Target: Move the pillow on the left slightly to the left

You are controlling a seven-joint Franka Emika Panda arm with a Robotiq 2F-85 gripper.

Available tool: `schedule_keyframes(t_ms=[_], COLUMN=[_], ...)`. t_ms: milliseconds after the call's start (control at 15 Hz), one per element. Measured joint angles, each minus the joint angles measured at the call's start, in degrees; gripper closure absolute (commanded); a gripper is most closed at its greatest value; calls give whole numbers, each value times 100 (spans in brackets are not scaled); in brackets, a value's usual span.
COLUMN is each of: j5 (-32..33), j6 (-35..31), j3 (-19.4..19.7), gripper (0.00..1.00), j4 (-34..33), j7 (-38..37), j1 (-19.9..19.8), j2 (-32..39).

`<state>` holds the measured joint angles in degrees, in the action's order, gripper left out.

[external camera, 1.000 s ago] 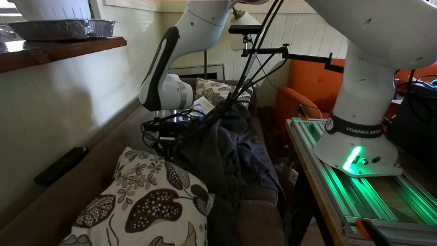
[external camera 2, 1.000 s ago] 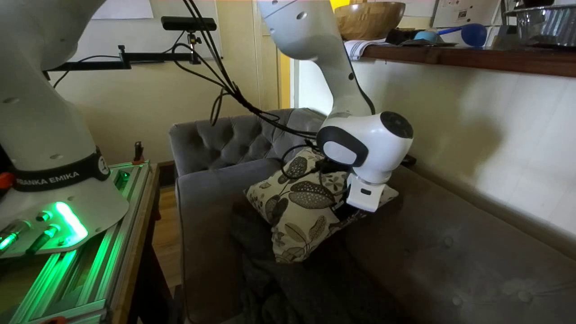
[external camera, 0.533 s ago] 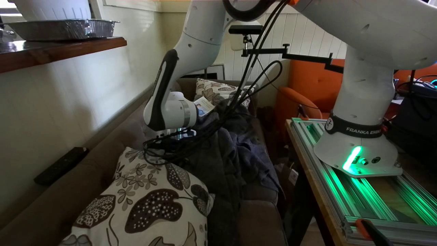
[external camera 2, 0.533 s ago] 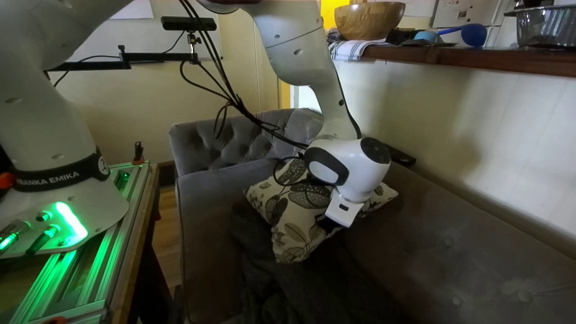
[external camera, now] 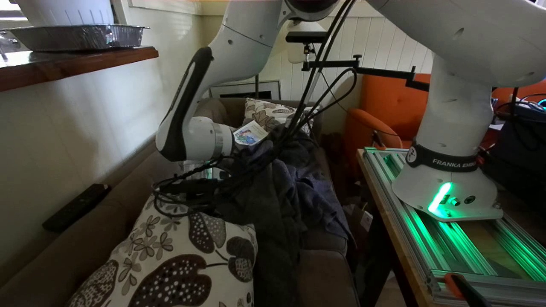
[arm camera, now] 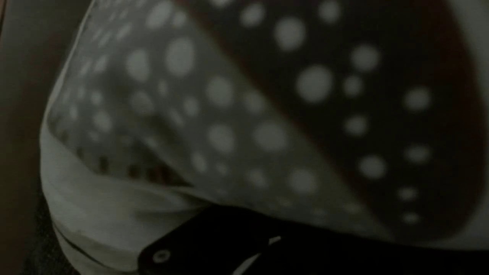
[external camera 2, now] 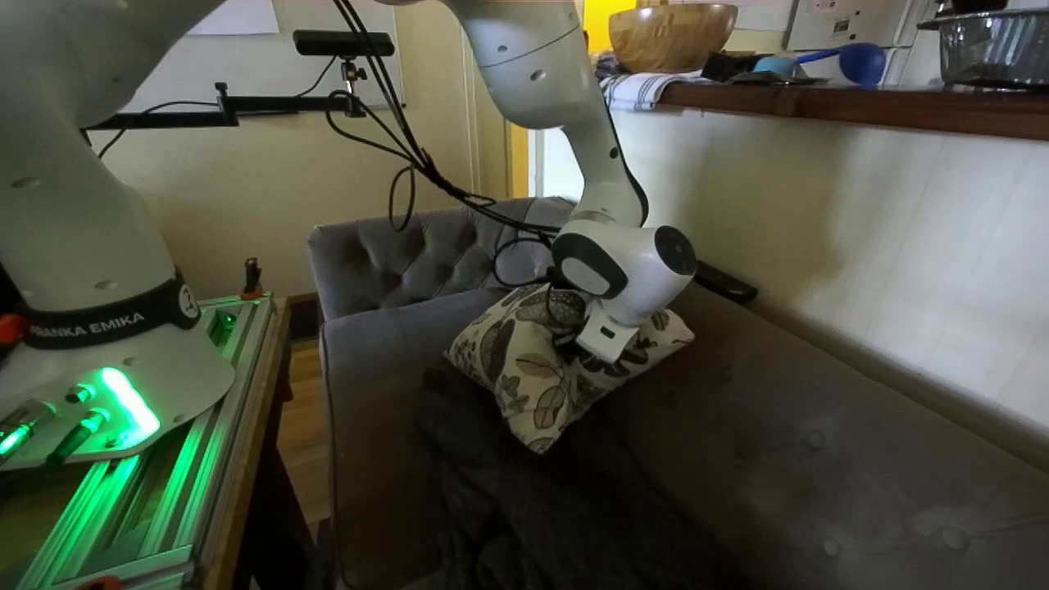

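Your gripper (arm camera: 248,229) is set against the puckered leaf-print throw pillow (external camera 2: 541,381), which lies near the arm-and-back corner of the tufted sofa (external camera 2: 385,369), presumably for purchase to shift it left, though whether it is clenched I cannot tell.

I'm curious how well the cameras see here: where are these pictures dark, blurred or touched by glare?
Wrist view: dim, the pillow blurred, perhaps out of focus. In both exterior views: brighter, with green glow from the base light on the metal rails. In an exterior view: glare on the wooden shelf. In an exterior view: a soft shadow on the wall and little detail in the dark cloth.
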<state>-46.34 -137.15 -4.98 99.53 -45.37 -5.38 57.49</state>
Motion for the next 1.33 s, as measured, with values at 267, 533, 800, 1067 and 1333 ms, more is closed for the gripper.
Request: schedule_keyframes(t_ms=[267, 533, 800, 1067, 1333], j5=[-92, -78, 55, 445, 984], j6=[316, 258, -264, -805, -1312], j3=[-159, 29, 622, 1069, 1465], gripper=[100, 100, 100, 100, 74], j4=[-4, -67, -129, -130, 13], j7=[9, 58, 272, 354, 354], j1=[137, 282, 418, 463, 506], j2=[-62, -96, -180, -438, -828])
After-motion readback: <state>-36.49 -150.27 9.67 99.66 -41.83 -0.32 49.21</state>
